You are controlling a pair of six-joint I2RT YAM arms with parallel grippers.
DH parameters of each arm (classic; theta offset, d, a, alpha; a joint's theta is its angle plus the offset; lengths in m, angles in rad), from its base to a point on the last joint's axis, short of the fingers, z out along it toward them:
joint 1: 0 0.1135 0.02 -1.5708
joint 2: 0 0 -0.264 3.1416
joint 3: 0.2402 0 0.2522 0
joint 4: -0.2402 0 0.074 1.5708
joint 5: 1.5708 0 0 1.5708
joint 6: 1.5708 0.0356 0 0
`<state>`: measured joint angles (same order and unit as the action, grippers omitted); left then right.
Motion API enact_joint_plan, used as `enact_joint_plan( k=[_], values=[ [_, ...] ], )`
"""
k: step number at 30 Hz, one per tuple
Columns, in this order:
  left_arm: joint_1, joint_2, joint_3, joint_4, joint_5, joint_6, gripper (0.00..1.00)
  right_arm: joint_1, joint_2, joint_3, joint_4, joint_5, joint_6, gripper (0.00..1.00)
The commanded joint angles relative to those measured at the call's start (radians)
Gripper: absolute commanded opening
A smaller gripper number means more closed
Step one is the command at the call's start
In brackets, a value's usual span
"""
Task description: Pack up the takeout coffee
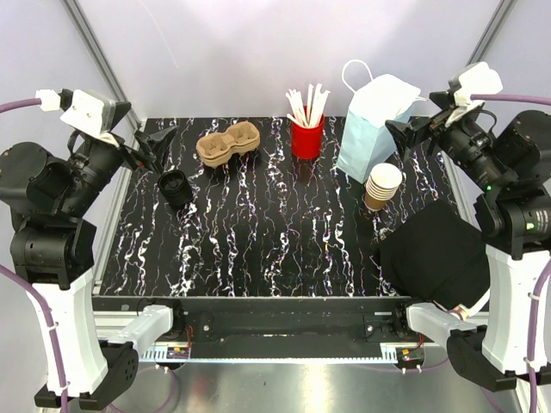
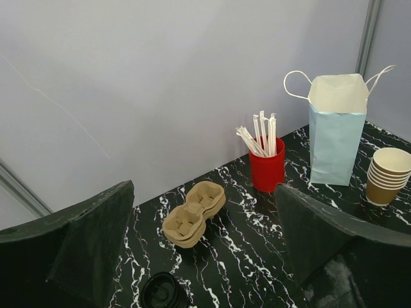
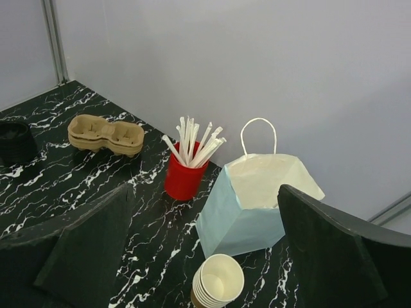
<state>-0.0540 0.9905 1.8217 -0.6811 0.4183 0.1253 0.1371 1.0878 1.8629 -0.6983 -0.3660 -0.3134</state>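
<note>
My worry: no lone takeout coffee shows, only a nested stack of brown cups (image 1: 381,185) on the bench (image 1: 284,245) close to the blue bag (image 1: 374,120). A grab there could lift several cups or topple the bag. Left arm (image 1: 60,185) and right arm (image 1: 504,172) hover raised at the sides, jaws wide open and empty

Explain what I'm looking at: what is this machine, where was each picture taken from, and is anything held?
Two robot arms are bolted at the near edge of a black marbled table. The overhead view looks down from behind them; the other two come from wrist cameras, so the dark shapes at their lower corners are each arm's own fingers. On the table: a pale blue paper bag, a stack of brown cups, a red cup of white sticks, a cardboard cup carrier and what look like black lids. The left hand and right hand are open and hold nothing.
</note>
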Motion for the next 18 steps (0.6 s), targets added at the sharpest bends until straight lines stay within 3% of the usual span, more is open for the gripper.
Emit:
enact_joint_plan(
  k=[1, 11, 18],
  values=[
    [0.003, -0.007, 0.010, 0.038, -0.016, 0.004, 0.99, -0.004, 0.015, 0.022, 0.049, -0.042, 0.005, 1.00],
    [0.005, -0.026, -0.218, 0.106, 0.014, 0.046, 0.99, -0.002, 0.003, -0.117, 0.129, -0.077, -0.001, 1.00],
    [0.003, -0.018, -0.380, 0.208, 0.028, 0.060, 0.99, -0.001, 0.043, -0.182, 0.189, -0.011, 0.023, 1.00]
  ],
)
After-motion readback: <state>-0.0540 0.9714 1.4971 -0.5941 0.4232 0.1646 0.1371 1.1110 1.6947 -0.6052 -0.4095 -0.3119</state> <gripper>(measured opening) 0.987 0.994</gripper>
